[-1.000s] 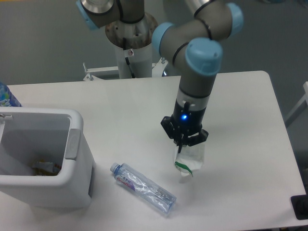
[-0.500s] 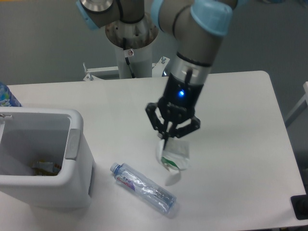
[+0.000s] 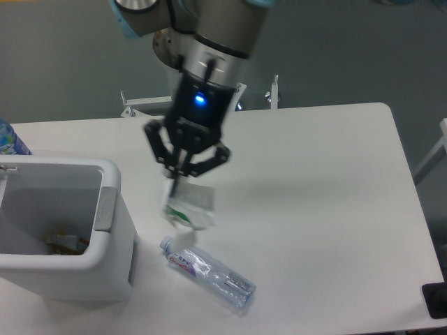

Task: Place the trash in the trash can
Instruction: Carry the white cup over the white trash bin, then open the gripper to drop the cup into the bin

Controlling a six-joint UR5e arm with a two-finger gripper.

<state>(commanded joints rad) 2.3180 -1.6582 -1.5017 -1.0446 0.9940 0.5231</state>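
Observation:
My gripper [image 3: 177, 183] is shut on the crumpled white paper cup [image 3: 189, 206] with a green mark and holds it in the air, hanging below the fingers. It is above the table, just right of the white trash can [image 3: 112, 241], which stands at the left with a grey panel [image 3: 107, 208] on its rim. The clear crushed plastic bottle [image 3: 208, 273] with a red-blue label lies on the table below the cup, near the front edge.
Some scraps lie at the bottom of the can [image 3: 64, 243]. A blue-capped bottle [image 3: 10, 139] shows at the far left edge. The robot's base column [image 3: 188, 84] stands behind the table. A dark object [image 3: 434, 300] sits at the right front corner.
My gripper has raised the paper cup higher in the air and carried it left, from right of the bottle to a spot near the can's right wall. The bottle has not moved.

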